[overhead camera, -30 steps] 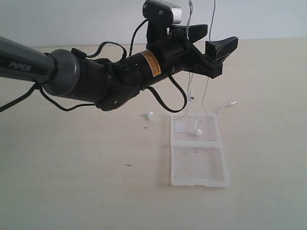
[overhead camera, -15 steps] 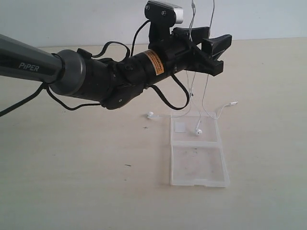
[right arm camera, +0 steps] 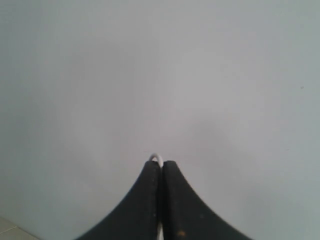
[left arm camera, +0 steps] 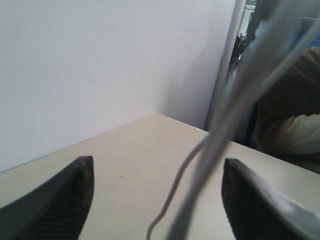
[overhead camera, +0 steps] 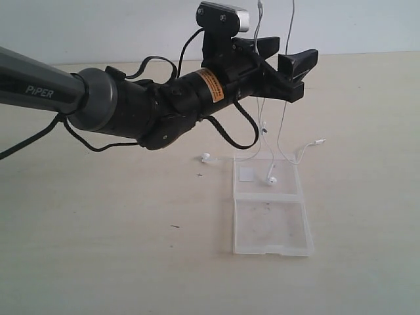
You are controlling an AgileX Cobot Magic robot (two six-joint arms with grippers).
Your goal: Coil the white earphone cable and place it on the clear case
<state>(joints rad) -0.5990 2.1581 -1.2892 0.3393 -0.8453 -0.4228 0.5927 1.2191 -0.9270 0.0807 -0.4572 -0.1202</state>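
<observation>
My left gripper [overhead camera: 282, 56] hangs spread wide above the table [overhead camera: 98, 262]. The white earphone cable [overhead camera: 271, 179] drops between its fingers. One earbud lies over the far half of the clear case [overhead camera: 272, 230], the other on the table left of it. My right gripper [right arm camera: 161, 172] is pressed together, pinching a cable loop.

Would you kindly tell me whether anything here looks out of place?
The white earphone cable hangs uncoiled from above, passing through the open left gripper; one earbud lies on the table beside the clear case.
</observation>
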